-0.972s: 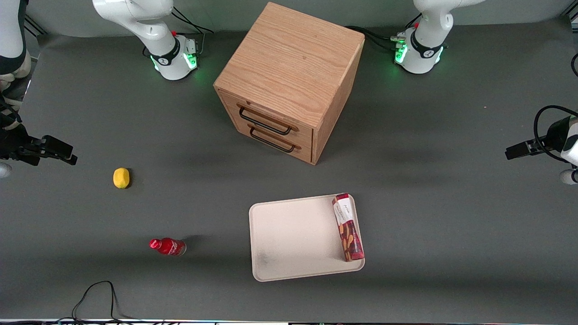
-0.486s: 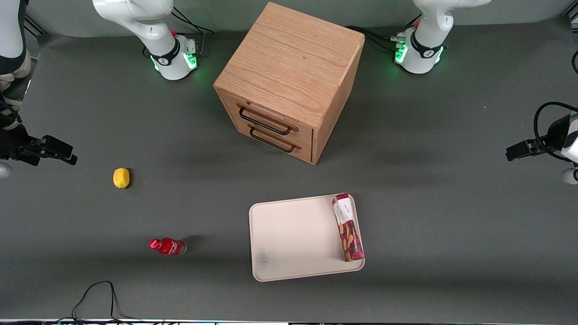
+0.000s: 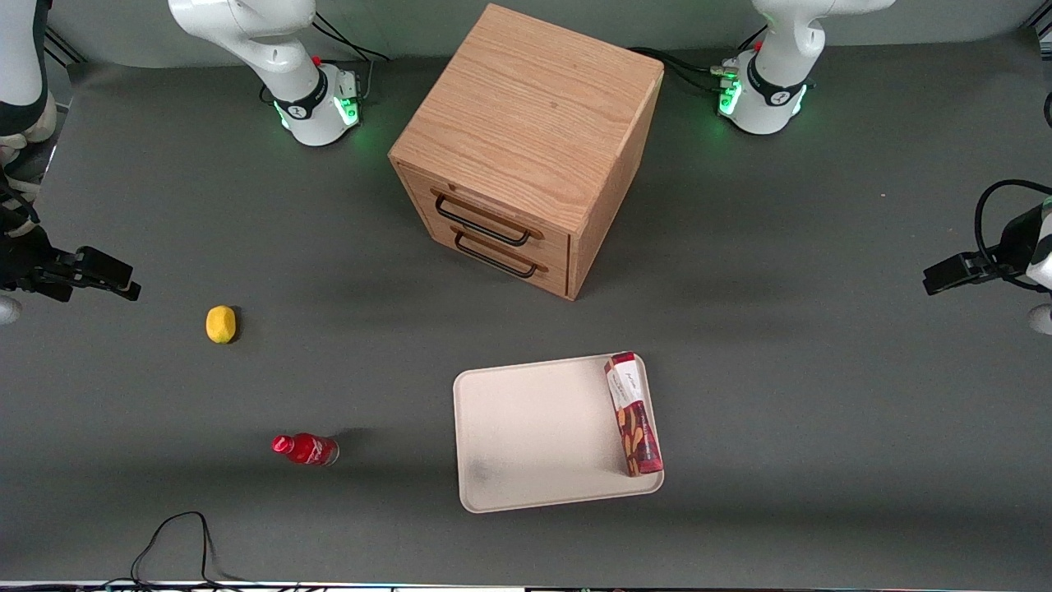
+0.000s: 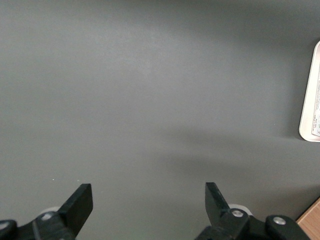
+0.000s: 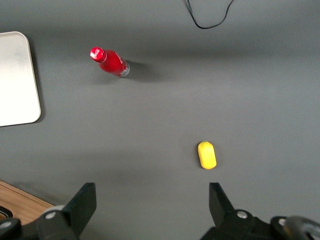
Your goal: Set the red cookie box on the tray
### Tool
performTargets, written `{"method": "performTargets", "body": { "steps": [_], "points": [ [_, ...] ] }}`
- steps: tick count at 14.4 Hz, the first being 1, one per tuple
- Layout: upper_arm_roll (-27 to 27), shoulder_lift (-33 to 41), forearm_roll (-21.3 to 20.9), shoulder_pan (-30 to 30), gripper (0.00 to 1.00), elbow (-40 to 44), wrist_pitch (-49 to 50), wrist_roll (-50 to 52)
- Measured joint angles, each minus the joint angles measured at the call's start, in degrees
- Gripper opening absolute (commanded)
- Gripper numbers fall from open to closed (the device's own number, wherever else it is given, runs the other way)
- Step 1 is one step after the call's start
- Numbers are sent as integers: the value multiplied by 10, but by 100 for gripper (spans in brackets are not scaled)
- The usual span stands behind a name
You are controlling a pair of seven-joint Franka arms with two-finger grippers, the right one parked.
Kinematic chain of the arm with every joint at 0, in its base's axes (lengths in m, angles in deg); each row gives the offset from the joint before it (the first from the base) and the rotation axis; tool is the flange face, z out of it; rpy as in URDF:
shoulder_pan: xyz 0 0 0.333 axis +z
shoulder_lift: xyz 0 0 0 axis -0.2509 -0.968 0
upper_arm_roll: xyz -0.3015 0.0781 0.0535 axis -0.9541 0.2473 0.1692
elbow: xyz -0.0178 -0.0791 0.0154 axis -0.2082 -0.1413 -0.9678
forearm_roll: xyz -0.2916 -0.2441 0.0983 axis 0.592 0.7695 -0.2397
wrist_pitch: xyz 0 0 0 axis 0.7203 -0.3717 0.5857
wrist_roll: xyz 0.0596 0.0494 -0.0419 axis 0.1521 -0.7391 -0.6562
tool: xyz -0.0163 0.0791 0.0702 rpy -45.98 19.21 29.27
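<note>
Dark grey desk point(image 3: 822, 370); yellow lemon point(image 3: 220, 324) lying toward the parked arm's end; small red bottle point(image 3: 305, 449) on its side, nearer the front camera than the lemon; wooden cabinet point(image 3: 526, 148) with 2 drawers mid-desk, black handles facing the front camera. Tray point(image 3: 534, 436) in front of the cabinet, nearer the camera; red cookie box point(image 3: 634, 413) lies flat on the tray along its edge toward the working arm's end, white label end pointing toward the cabinet. Hand point(image 3: 945, 274) at the working arm's end of the desk, well apart from tray and box, above bare desk; fingers point(image 4: 80, 202) spread wide, nothing between them; tray corner just visible in the left wrist view.
</note>
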Motion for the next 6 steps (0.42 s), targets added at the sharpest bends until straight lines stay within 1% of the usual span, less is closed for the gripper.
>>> {"method": "performTargets", "body": {
  "steps": [4, 6],
  "points": [
    [0, 0, 0, 0, 100, 5, 6, 0],
    [0, -3, 0, 0, 100, 21, 32, 0]
  ]
}}
